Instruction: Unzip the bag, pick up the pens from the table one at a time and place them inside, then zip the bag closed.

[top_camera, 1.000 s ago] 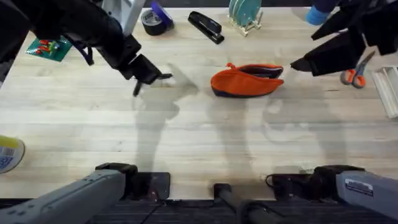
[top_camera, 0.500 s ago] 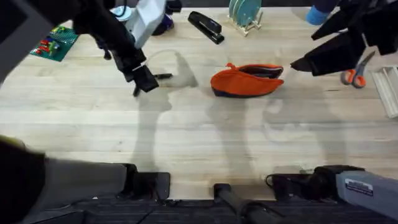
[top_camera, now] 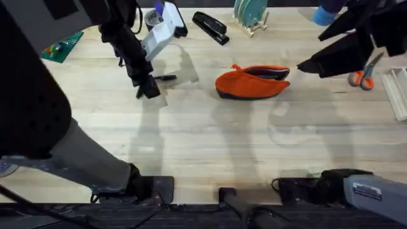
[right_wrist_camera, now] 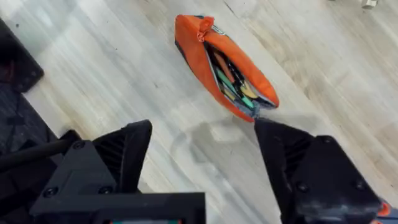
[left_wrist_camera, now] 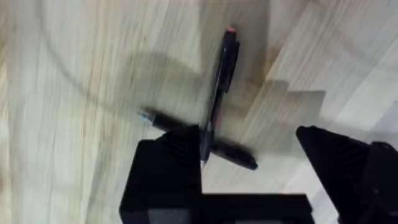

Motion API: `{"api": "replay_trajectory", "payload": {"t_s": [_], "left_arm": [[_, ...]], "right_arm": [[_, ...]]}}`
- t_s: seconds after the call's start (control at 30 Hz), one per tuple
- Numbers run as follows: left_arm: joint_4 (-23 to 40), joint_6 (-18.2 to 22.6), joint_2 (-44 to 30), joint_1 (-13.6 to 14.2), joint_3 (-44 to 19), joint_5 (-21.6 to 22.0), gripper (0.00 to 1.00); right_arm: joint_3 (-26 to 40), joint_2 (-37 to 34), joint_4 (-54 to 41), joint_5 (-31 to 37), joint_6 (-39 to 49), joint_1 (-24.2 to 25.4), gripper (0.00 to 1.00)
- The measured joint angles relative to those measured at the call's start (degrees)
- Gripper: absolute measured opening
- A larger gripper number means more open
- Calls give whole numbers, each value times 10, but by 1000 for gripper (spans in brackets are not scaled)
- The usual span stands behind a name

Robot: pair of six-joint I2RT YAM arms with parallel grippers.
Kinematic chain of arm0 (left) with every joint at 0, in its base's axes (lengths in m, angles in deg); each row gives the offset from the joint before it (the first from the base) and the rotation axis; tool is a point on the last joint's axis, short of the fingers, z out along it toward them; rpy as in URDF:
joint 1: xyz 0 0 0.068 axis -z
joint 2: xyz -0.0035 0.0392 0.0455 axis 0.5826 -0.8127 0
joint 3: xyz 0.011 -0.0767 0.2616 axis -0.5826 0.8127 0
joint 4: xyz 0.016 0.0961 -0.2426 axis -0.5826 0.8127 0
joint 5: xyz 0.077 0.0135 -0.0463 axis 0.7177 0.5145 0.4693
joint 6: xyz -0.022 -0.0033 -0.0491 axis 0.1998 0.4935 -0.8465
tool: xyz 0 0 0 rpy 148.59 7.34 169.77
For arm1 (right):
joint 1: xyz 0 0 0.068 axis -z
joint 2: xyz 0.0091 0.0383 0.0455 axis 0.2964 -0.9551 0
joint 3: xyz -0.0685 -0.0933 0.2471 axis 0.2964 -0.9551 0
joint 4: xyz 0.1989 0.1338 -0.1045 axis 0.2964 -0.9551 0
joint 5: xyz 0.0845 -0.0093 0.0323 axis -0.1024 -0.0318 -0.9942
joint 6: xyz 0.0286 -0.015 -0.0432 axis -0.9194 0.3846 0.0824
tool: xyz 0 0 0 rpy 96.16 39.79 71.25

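The orange bag [top_camera: 251, 81] lies at the table's middle back with its zipper open; the right wrist view shows coloured items inside the bag [right_wrist_camera: 227, 65]. Two black pens [left_wrist_camera: 217, 81] lie crossed on the wood, left of the bag. My left gripper [left_wrist_camera: 249, 158] hovers open right over them, one finger [left_wrist_camera: 168, 168] covering the crossing point. In the overhead view the left gripper [top_camera: 147, 86] sits beside the visible pen [top_camera: 165, 77]. My right gripper [top_camera: 308, 65] hangs open to the right of the bag, holding nothing; the right gripper [right_wrist_camera: 205, 162] looks down on the bag.
A black stapler [top_camera: 210, 27], a tape roll [top_camera: 152, 18] and a plate rack [top_camera: 250, 13] line the back edge. Orange-handled scissors [top_camera: 362, 77] lie at the far right, a green board [top_camera: 60, 46] at the far left. Bare wood [top_camera: 210, 146] spreads in front.
My left arm has swung up and closer under the camera while its gripper shifted slightly right over the pens. The bag and right arm have not moved.
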Motion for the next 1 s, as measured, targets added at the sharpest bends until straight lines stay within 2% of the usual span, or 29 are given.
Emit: {"api": "replay_trajectory", "payload": {"t_s": [0.17, 0.47, 0.7, 0.9, 0.93, 1.0], "left_arm": [[-17, 34, -26, -1, 0, 3, 933], [-27, 49, -61, -1, -9, 6, 880], [-38, 52, -67, -2, -14, 8, 624], [-39, 52, -67, -2, -15, 7, 560], [-39, 50, -67, -2, -15, 7, 491], [-34, 51, -67, -2, -15, 5, 196]], "right_arm": [[0, 0, 0, 0, 0, 0, 996], [0, 0, -3, 0, 0, 0, 996], [0, 0, -16, 0, 0, 0, 995], [0, 0, -17, 0, 0, 0, 996], [0, 0, -17, 0, 0, 0, 996], [0, 0, -17, 0, 0, 0, 996]]}}
